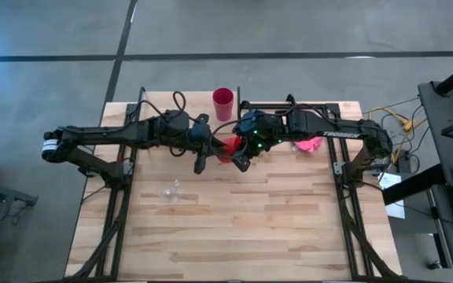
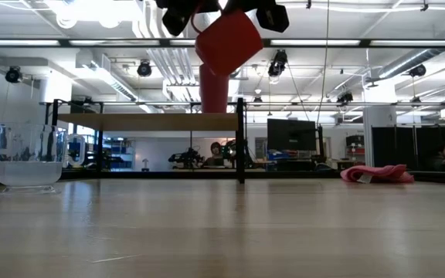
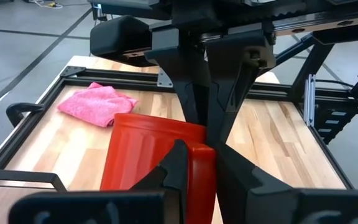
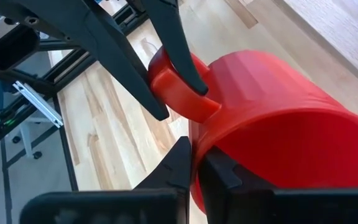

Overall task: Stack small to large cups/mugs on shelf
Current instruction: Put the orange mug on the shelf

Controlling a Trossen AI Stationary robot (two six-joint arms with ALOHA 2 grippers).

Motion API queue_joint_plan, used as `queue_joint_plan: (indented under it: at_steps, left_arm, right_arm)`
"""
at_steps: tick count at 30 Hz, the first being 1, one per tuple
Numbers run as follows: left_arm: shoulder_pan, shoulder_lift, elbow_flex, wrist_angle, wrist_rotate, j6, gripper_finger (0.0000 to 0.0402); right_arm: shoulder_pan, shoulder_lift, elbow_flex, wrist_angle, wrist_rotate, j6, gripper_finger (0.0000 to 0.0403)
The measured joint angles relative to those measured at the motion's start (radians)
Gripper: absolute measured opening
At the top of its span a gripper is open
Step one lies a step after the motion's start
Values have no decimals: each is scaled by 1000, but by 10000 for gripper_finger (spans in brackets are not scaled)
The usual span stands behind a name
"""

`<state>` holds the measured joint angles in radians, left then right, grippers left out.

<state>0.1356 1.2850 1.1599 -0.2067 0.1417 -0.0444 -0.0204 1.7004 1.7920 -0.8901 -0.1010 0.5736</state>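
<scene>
The red mug (image 1: pixel 228 146) hangs high over the table's middle between my two grippers; in the low view (image 2: pixel 229 38) it is tilted. My left gripper (image 3: pixel 197 177) is shut on its handle, and my right gripper (image 4: pixel 196 165) is shut on its rim. The magenta tumbler (image 1: pixel 222 102) stands upright on the wooden shelf (image 2: pixel 153 121) at the far edge. The small clear glass cup (image 1: pixel 171 191) stands on the tabletop at the near left and also shows in the low view (image 2: pixel 29 158). My left gripper pinches the mug's handle (image 3: pixel 196 163) between its two fingers, one on each flat side. The fingers come about level from the table's left. The mug is lifted clear of the table. My right gripper holds the mug's rim wall (image 4: pixel 199 134) right beside the handle, one finger inside the mug and one outside. It comes from the table's right. The mug is tilted and clear of the table.
A pink cloth (image 1: pixel 309 144) lies on the table under my right arm, right of the mug. The shelf's black posts (image 2: pixel 240 139) stand at the far edge. Bare planks (image 1: pixel 274 228) fill the near half.
</scene>
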Motion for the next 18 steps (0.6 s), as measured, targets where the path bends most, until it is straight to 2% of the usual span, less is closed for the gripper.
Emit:
queue_joint_plan:
  at_steps: [18]
  left_arm:
    - [0,-6,-1,-34,-17,-6,32]
  right_arm:
    - [1,-25,0,6,-6,-3,56]
